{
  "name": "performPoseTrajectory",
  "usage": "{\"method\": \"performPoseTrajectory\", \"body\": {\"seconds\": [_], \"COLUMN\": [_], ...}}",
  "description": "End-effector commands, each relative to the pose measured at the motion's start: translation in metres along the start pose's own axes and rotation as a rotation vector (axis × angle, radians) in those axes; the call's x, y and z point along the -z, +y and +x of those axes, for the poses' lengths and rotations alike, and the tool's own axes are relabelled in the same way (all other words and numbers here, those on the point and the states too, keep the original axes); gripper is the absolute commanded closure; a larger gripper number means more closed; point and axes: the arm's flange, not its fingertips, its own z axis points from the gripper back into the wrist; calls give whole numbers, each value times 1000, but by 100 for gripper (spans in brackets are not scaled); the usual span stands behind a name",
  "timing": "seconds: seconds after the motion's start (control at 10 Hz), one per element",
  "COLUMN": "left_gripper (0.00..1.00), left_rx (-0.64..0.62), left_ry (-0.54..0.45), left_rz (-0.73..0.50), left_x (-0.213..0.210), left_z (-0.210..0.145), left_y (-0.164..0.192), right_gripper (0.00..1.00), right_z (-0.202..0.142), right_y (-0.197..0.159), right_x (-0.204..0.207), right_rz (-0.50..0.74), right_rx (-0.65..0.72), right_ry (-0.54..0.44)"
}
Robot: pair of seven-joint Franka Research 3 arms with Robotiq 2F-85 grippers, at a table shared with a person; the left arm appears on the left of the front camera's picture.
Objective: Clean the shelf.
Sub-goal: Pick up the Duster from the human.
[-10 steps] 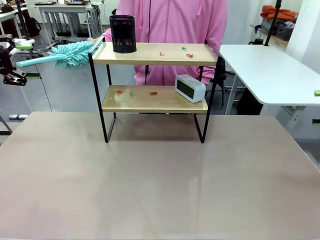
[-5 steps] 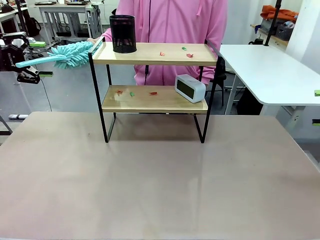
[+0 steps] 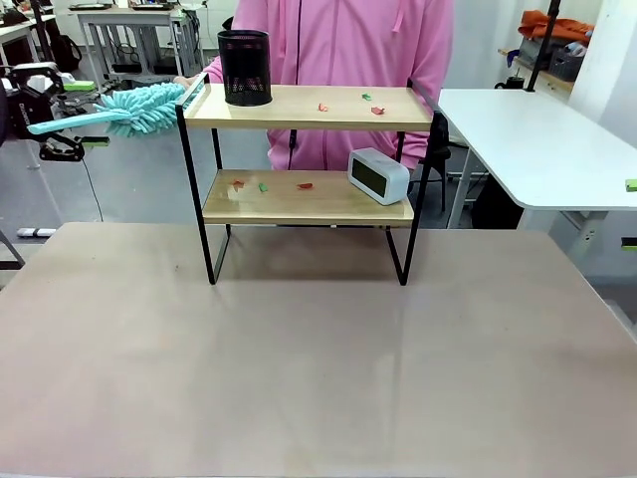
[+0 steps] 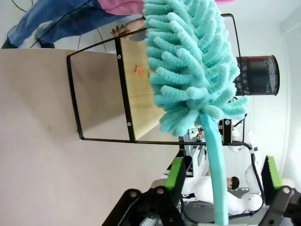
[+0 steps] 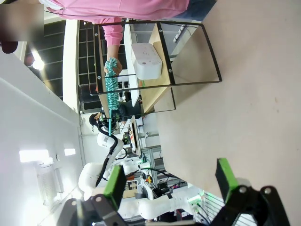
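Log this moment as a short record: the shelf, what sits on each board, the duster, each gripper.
shelf: two-tier, not yet cleaned
top board: black mesh cup, red and green scraps
lower board: white clock, more scraps
duster: in the air left of the shelf, person's hand at its fluffy end
left gripper: open, handle between its fingers
right gripper: open, empty
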Motion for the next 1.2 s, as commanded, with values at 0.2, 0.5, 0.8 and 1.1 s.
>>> {"method": "performPoseTrajectory", "body": {"seconds": [0.2, 0.5, 0.8, 1.1], "left_gripper": [100, 100, 100, 100], "left_rx": [-2, 5, 6, 15], "left_ry": [-1, -16, -11, -15], "left_rz": [10, 19, 15, 15], "left_x": [3, 3, 4, 0], "left_z": [0, 0, -1, -5], "left_y": [-5, -6, -5, -6], "right_gripper": [0, 0, 0, 0], "right_z": [1, 1, 1, 1], "right_y": [1, 1, 1, 1], "right_x": [1, 1, 1, 1], "right_rz": [14, 14, 14, 14], "right_rx": [-17, -17, -17, -17], "right_ry": [-6, -6, -6, -6]}}
